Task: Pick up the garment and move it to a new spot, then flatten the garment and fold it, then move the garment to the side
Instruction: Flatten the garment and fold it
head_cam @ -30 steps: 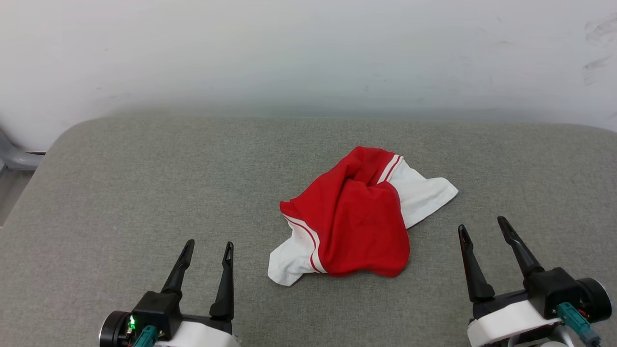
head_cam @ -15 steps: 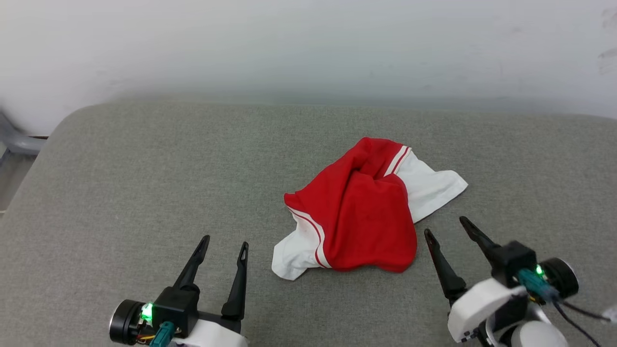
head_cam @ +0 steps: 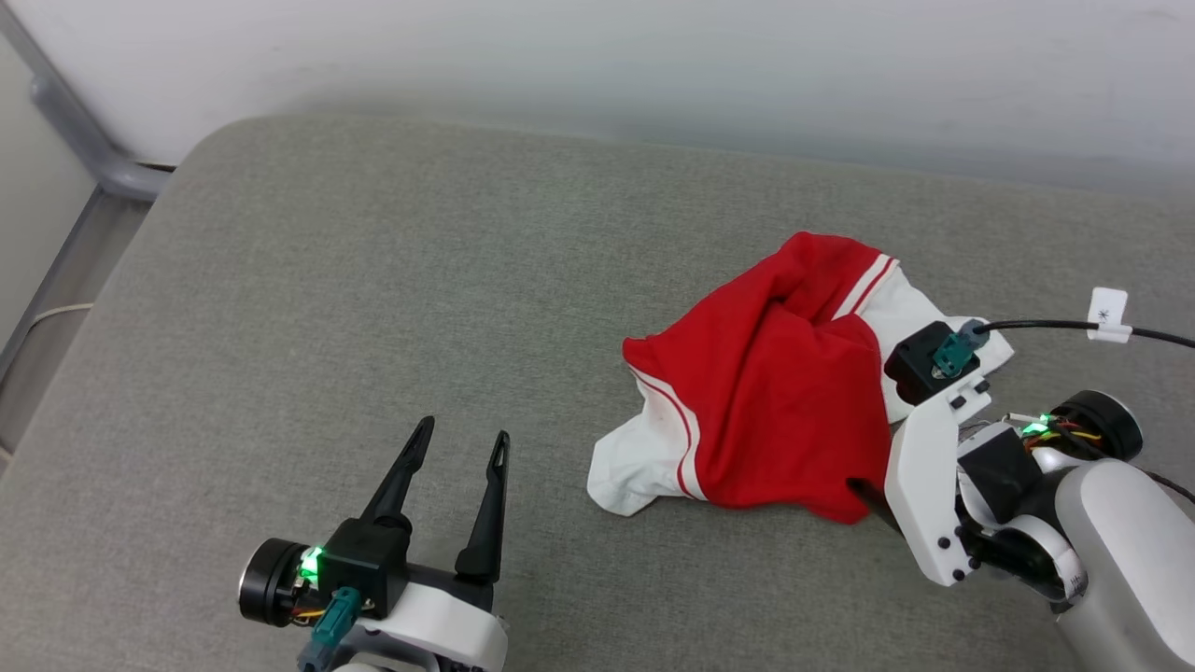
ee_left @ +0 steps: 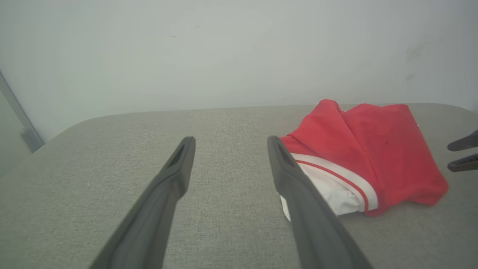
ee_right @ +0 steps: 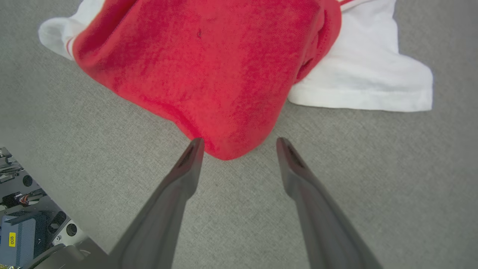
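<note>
Straddling a fold of the jersey T-shirt [ee_right: 209,67], the right gripper [ee_right: 239,141] is held open; only 1 layer could be pinched and dropped.

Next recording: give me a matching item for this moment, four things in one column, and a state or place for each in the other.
Things
1. left gripper
2. right gripper
3. red T-shirt with white sleeves
4. grey fabric-covered pad

States or places
A. crumpled in a heap
B. open, over bare grey fabric, apart from the shirt
C. lies under the shirt
D. open, fingertips either side of the shirt's red edge

Pairs: 1-B, 2-D, 3-A, 4-C
</note>
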